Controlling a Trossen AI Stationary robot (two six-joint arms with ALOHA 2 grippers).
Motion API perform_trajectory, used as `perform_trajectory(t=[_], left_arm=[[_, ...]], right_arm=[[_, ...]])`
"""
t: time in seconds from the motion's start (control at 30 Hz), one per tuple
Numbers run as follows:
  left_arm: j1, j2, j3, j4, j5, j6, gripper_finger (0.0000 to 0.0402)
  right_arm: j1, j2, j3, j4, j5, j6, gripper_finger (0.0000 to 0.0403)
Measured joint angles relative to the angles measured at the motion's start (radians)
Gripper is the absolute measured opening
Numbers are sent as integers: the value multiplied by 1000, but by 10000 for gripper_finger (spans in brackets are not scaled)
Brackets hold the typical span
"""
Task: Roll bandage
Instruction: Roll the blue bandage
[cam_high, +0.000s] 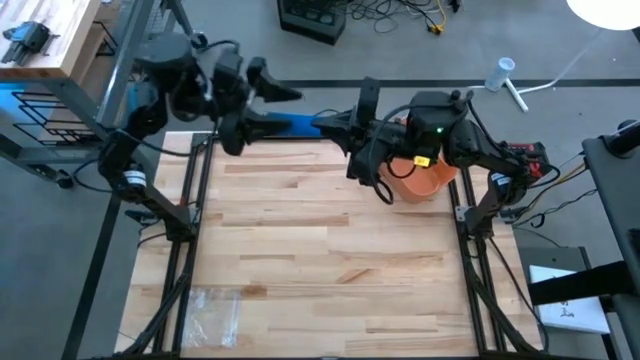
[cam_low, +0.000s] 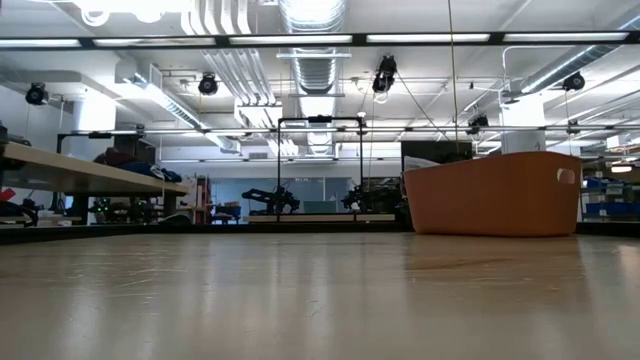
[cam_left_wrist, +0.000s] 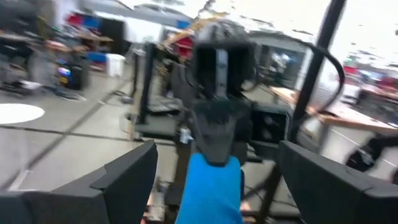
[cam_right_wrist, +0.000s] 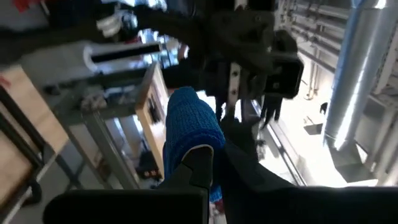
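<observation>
At upper centre, the soft, light blue bandage (cam_high: 298, 123) is being pinched endwise by the right gripper (cam_high: 333, 124); the left gripper (cam_high: 262, 100) is being held spread nearby.

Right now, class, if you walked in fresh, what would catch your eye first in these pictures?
Most striking is the blue bandage, held in the air at the table's far edge between the two arms. The right end effector is shut on it, while the left end effector stands open around its other end. Next comes the orange bin, standing at the table's far right corner under the right arm.
</observation>
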Motion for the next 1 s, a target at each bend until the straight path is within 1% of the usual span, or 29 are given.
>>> perform_trajectory(t=[0.07, 0.17, 0.3, 0.37, 0.43, 0.6, 0.8, 1.0], left_arm=[[-3, 17, 0, 0, 42, -1, 318], [-3, 37, 0, -1, 96, -9, 310], [-1, 54, 0, -5, 179, -37, 303], [-1, 61, 0, -25, 201, -39, 300], [-1, 66, 0, -58, 202, -42, 298], [8, 60, 0, -61, 209, -42, 292], [11, 41, 0, -61, 207, -82, 293], [14, 41, 0, -68, 200, -113, 303]], right_arm=[[0, 0, 0, -1, -20, 18, 8], [2, -1, 0, 0, -21, 22, 8], [1, -2, 2, 9, -21, 72, 8], [2, -3, 2, 6, -30, 76, 8], [5, -3, 2, 19, -57, 85, 8], [2, -4, 3, 32, -173, 182, 8], [2, -5, 3, 2, -185, 235, 8], [5, -2, 3, 0, -196, 246, 8]])
